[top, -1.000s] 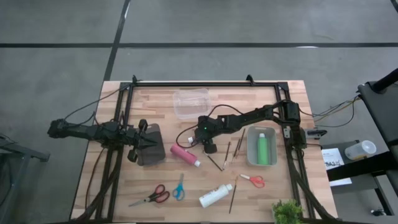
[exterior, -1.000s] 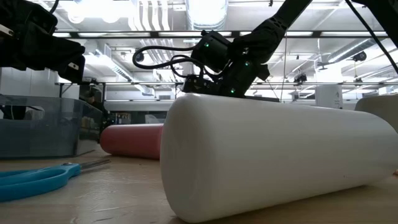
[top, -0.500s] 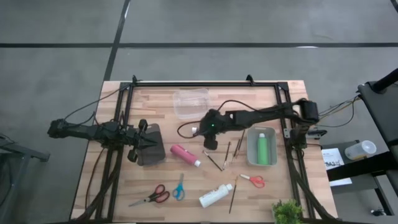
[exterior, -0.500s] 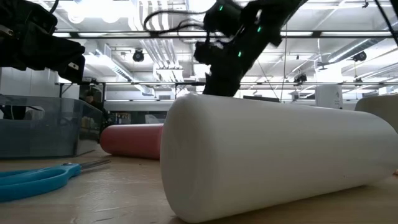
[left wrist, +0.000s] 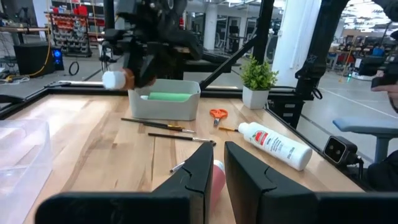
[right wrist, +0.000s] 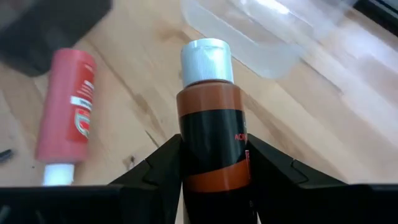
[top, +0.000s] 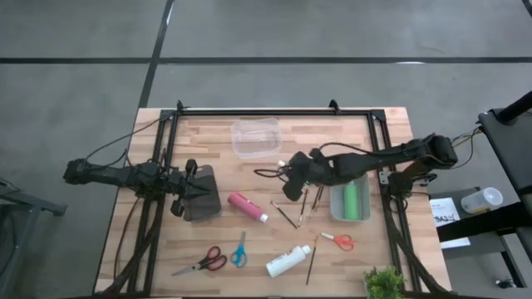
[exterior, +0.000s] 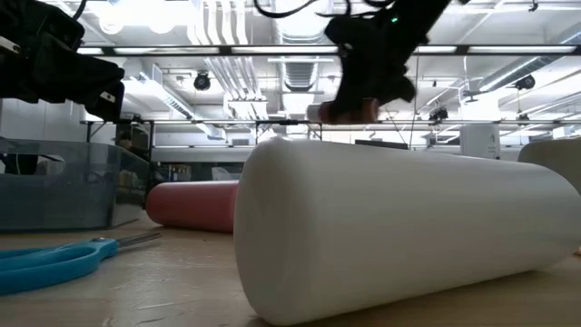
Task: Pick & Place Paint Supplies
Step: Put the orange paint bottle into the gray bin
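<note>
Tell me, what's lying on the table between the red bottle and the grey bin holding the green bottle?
Thin brushes lie between the red bottle and the grey bin in the high view. The right gripper hangs above, holding a brown bottle.

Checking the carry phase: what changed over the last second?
The right gripper, shut on the brown bottle, lifted and swung from near the red bottle toward the green-bottle bin; it is now over the brushes, with the bottle clear of the table. Unchanged: left gripper by the dark bin, the red and white bottle, scissors, clear tub.
</note>
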`<action>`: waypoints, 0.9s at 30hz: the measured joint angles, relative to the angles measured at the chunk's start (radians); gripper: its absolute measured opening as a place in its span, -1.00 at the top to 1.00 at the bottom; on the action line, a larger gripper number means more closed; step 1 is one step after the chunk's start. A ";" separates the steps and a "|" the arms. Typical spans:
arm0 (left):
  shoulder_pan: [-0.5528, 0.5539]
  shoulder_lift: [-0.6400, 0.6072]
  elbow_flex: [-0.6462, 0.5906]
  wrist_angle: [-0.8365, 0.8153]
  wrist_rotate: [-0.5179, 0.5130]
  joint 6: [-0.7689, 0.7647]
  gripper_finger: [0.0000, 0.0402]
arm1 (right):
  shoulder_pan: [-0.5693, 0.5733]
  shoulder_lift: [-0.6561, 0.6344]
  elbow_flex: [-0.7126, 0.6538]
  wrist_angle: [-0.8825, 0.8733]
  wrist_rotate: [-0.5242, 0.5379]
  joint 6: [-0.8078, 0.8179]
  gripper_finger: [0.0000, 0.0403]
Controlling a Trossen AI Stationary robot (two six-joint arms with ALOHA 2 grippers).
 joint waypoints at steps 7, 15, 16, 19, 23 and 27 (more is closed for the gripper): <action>0.000 0.009 0.000 0.002 0.000 0.000 0.75 | 0.098 -0.049 -0.049 -0.157 0.099 0.306 0.27; 0.000 0.013 0.000 0.000 0.000 0.000 0.75 | 0.225 -0.058 -0.051 -0.350 0.179 0.688 0.27; 0.000 0.013 0.000 0.000 0.000 0.000 0.75 | 0.240 -0.058 -0.051 -0.371 0.180 0.728 0.27; 0.000 0.013 0.000 0.000 0.000 0.000 0.75 | 0.280 -0.058 -0.051 -0.429 0.180 0.855 0.27; 0.000 0.013 0.000 0.000 0.000 0.000 0.75 | 0.329 -0.058 -0.051 -0.514 0.183 1.010 0.27; 0.000 0.013 0.000 0.000 0.000 0.000 0.75 | 0.378 -0.058 -0.052 -0.612 0.183 1.164 0.27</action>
